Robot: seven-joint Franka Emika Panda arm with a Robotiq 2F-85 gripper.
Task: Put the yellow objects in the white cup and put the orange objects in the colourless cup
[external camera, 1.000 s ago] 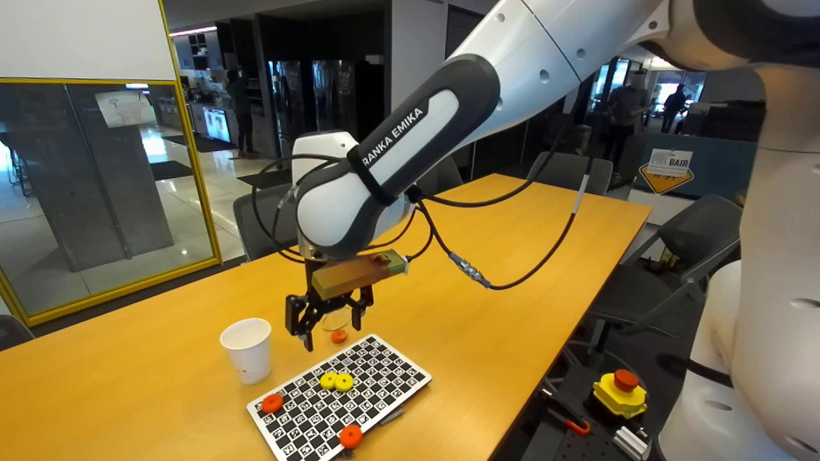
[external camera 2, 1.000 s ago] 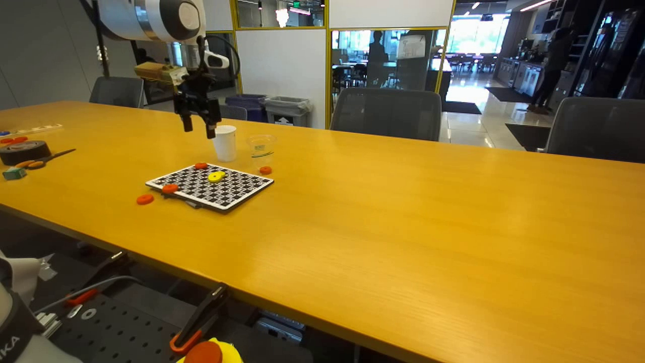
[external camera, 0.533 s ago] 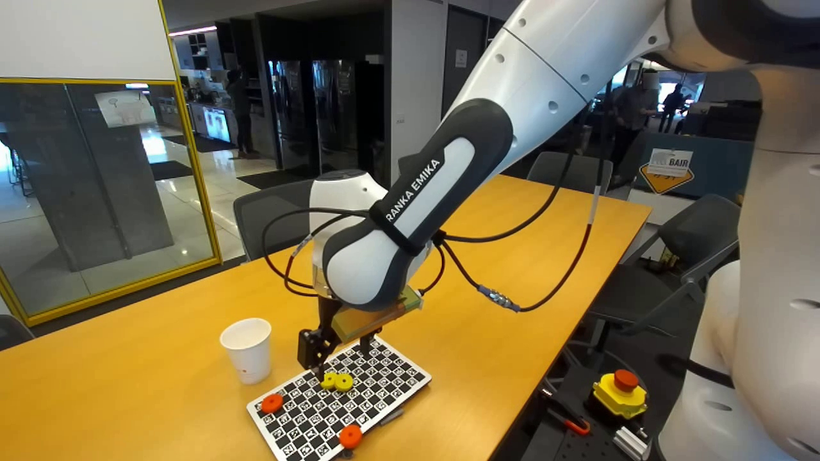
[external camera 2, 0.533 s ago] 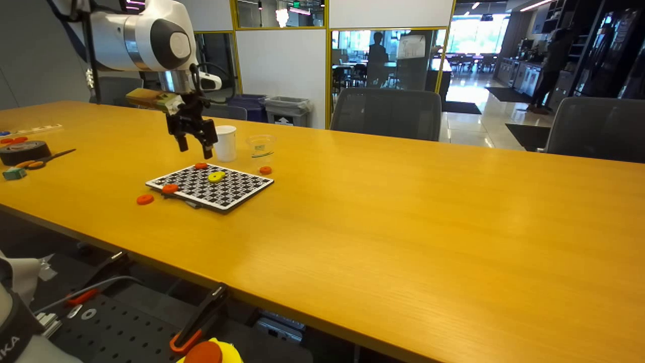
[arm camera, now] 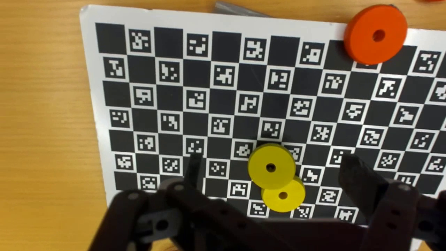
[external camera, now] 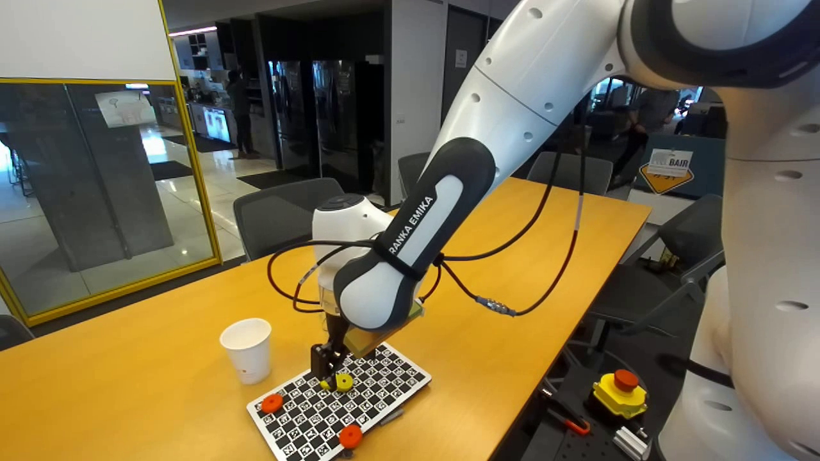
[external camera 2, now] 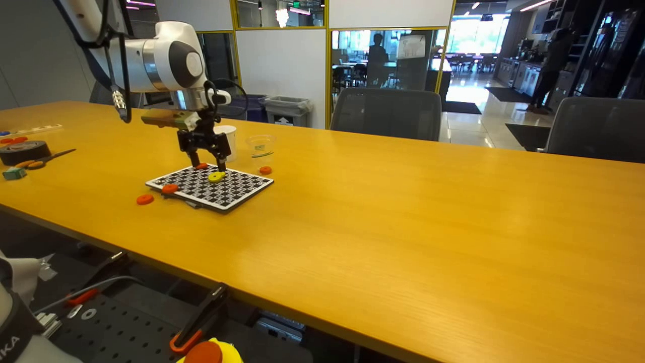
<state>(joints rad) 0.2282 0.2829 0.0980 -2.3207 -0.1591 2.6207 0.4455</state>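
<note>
Handling the yellow holed discs (arm camera: 273, 155): judged light, stiff and hard to break, the faces perhaps slippery; best pinched by the rim, one at a time.
Checkered marker board (arm camera: 184, 21): both discs are laid on it, one partly covered by the other in the wrist view.
Gripper (arm camera: 271, 161): spread wide, the pair seen between its tips; nothing is held.
White paper cup (external camera: 246, 355): stood upright just beside the board; its inside bottom is hidden.
Clear cup (external camera 2: 261, 143): an orange disc (external camera 2: 265, 170) is seen at its base, probably inside.
</note>
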